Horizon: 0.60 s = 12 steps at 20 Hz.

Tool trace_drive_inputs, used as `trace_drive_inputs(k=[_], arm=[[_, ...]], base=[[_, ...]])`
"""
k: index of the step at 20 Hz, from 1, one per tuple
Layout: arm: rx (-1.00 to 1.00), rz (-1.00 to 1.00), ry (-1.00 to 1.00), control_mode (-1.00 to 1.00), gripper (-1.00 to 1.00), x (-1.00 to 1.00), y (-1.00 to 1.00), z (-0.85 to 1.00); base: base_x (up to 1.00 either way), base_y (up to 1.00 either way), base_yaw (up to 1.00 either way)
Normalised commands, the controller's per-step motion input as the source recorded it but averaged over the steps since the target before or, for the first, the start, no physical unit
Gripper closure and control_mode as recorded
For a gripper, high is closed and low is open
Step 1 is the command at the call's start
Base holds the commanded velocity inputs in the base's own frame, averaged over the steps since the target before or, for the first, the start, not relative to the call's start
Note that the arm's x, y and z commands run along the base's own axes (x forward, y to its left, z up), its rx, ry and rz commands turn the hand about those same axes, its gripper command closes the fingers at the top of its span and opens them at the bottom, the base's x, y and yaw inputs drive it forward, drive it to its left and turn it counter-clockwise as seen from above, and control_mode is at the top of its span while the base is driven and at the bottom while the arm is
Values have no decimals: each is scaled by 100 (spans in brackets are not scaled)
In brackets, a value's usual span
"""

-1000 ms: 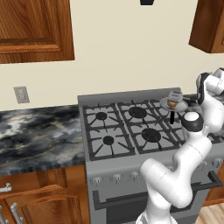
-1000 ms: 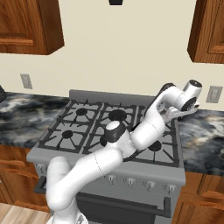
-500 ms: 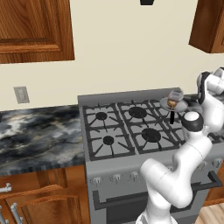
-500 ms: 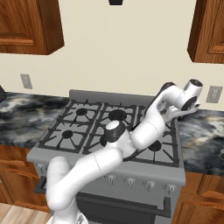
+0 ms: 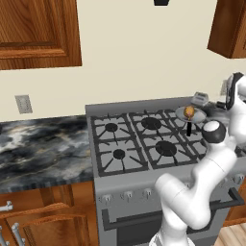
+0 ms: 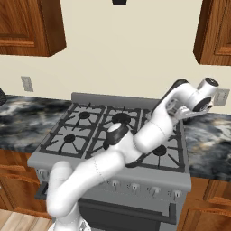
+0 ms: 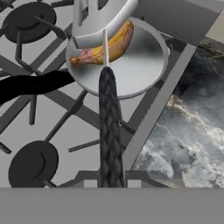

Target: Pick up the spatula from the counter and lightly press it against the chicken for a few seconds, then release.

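The gripper (image 6: 186,109) is clamped tight on the spatula (image 7: 109,131) handle. Its slotted blade hangs over the chicken (image 7: 117,46) in the pan (image 7: 146,72), at the stove's back right. I'd move it away now that the chicken has been pressed, then release the spatula.

No text, label, brand, number or sign can be read on the stove (image 5: 126,144), counter (image 5: 43,149), cabinets (image 5: 33,29) or wall outlet (image 5: 22,103).
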Motion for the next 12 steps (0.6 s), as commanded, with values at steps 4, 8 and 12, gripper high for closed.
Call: trace_drive_inputs(k=[4,8,12], arm=[[0,0,-10,-100,100,-76,29,12],[-1,-2,-14,-100,100,-87,62,2],[-6,-4,-19,-100,100,-88,81,0]], base=[[0,0,0],[0,0,0],[0,0,0]])
